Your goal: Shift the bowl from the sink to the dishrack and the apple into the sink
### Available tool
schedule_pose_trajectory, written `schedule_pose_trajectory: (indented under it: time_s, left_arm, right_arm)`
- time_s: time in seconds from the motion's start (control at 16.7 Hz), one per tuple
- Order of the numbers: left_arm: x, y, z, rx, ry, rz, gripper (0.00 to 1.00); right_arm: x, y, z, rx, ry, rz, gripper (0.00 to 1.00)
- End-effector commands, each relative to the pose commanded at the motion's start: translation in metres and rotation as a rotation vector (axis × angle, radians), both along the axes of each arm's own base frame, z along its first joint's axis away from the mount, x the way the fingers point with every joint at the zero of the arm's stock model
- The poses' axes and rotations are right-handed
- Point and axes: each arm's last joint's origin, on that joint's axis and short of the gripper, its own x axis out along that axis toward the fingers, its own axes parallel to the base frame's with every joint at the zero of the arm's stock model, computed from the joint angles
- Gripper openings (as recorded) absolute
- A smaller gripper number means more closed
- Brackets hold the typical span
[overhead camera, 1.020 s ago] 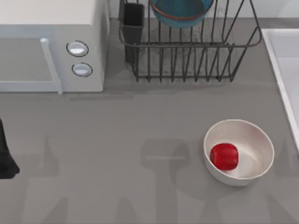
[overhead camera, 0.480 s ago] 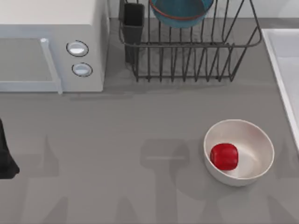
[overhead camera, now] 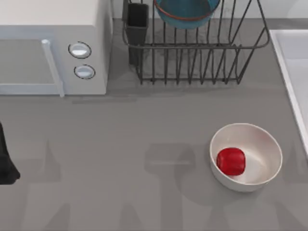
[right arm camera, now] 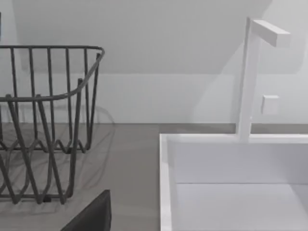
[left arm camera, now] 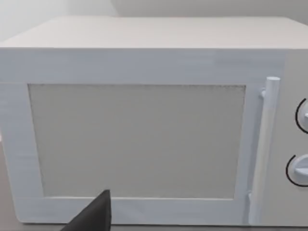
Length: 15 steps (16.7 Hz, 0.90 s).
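The teal-blue bowl (overhead camera: 186, 12) with its reddish rim rests inside the black wire dishrack (overhead camera: 202, 62) at the back middle of the table. The red apple (overhead camera: 231, 161) lies in an off-white bowl (overhead camera: 262, 144) at the front right, just left of the sink (overhead camera: 293, 67). A dark part of my left arm (overhead camera: 5, 163) sits at the table's left edge, and a dark bit of the left gripper (left arm camera: 94, 217) faces the microwave. My right gripper (right arm camera: 94, 216) shows as a dark tip in front of the dishrack (right arm camera: 43, 120) and the sink (right arm camera: 231, 168). Neither gripper holds anything that I can see.
A white microwave (overhead camera: 53, 48) with two round knobs fills the back left. A dark utensil cup (overhead camera: 138, 21) stands at the rack's left corner. A white faucet (right arm camera: 248, 77) rises behind the sink. Bare grey tabletop (overhead camera: 134, 159) stretches across the front.
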Motion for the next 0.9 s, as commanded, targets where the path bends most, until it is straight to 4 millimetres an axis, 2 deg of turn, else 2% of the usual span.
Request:
schedule_pose_trajectory:
  time_s: [0.48, 0.66, 0.9]
  left_arm:
    - [0.0, 0.0, 0.0, 0.0, 0.0, 0.0, 1.0]
    - [0.0, 0.0, 0.0, 0.0, 0.0, 0.0, 1.0]
    - [0.0, 0.0, 0.0, 0.0, 0.0, 0.0, 1.0]
  right_arm:
    - [0.0, 0.001, 0.002, 0.006, 0.008, 0.006, 1.0]
    - [0.001, 0.007, 0.018, 0.055, 0.084, 0.055, 1.0]
    - [0.013, 0.025, 0.053, 0.142, 0.311, 0.164, 1.0]
